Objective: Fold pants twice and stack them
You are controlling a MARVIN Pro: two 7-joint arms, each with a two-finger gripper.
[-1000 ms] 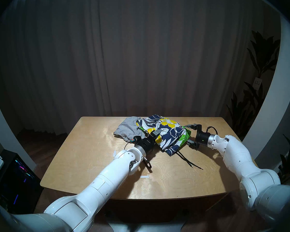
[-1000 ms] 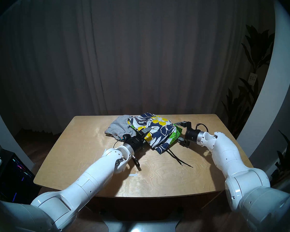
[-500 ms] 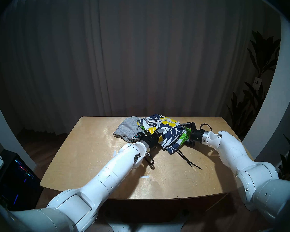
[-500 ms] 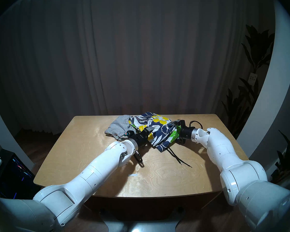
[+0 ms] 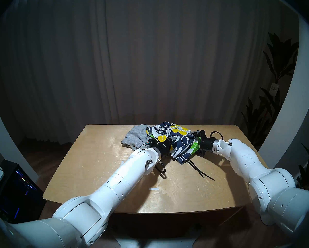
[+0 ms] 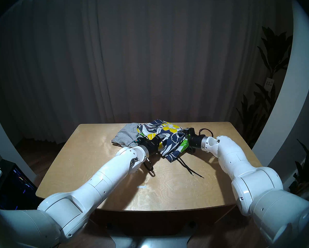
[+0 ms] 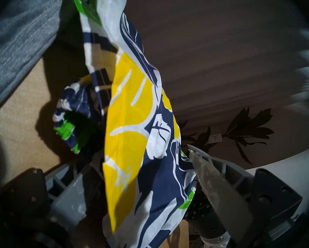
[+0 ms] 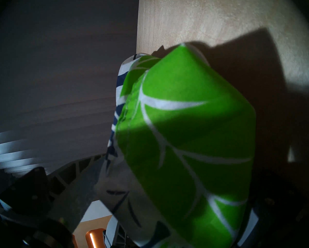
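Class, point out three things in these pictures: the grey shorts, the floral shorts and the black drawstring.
grey shorts (image 5: 135,137): left head view, middle of the crumpled grey cloth.
floral shorts (image 5: 179,133): left head view, yellow flower on its top.
black drawstring (image 5: 201,174): left head view, the cord lying loose on the table.

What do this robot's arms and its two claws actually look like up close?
Both arms are glossy white, rounded shells with small dark screws, each ending in a silver ring and a black wrist. The left gripper and right gripper are black with grey ribbed fingers. Thin black cables loop off each wrist.
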